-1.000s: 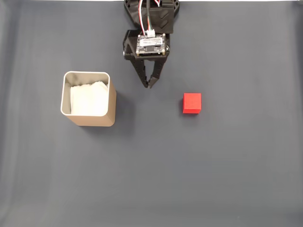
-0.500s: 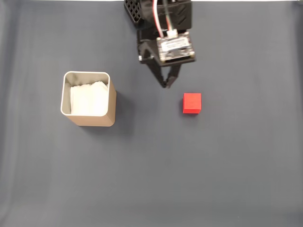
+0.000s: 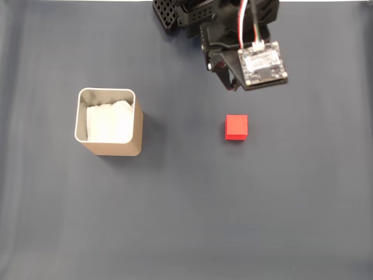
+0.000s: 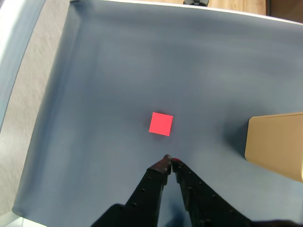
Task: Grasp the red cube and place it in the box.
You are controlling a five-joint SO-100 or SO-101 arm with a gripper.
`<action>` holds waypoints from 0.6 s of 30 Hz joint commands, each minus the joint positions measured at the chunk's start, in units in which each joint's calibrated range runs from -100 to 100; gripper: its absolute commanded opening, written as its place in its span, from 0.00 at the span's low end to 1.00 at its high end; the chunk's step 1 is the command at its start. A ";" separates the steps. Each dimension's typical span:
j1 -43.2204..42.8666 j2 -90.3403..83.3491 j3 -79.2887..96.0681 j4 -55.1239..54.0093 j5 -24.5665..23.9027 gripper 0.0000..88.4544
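Observation:
The red cube [image 3: 236, 127] lies on the dark mat right of centre in the fixed view. The tan box [image 3: 113, 149] with white lining stands well to its left. My gripper [image 3: 232, 87] hovers just behind the cube, its fingers largely hidden under the wrist's circuit board. In the wrist view the gripper [image 4: 168, 160] is shut, its black fingertips touching with nothing between them. The red cube [image 4: 160, 124] sits a short way beyond the tips, apart from them. A corner of the box [image 4: 277, 144] shows at the right edge.
The arm's base [image 3: 186, 11] stands at the top edge of the fixed view. In the wrist view the mat's raised border [image 4: 57, 71] runs along the left, with pale surface [image 4: 19, 56] beyond it. Open mat lies around the cube.
The arm has swung to the right in the fixed view, from between box and cube to just behind the cube. The gripper stays shut. Cube and box have not moved.

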 commanded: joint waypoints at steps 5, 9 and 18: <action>-0.82 4.05 -5.90 0.62 -2.64 0.13; -0.40 5.09 -6.08 -0.61 -2.44 0.19; 2.23 6.30 -5.71 -6.76 -0.15 0.32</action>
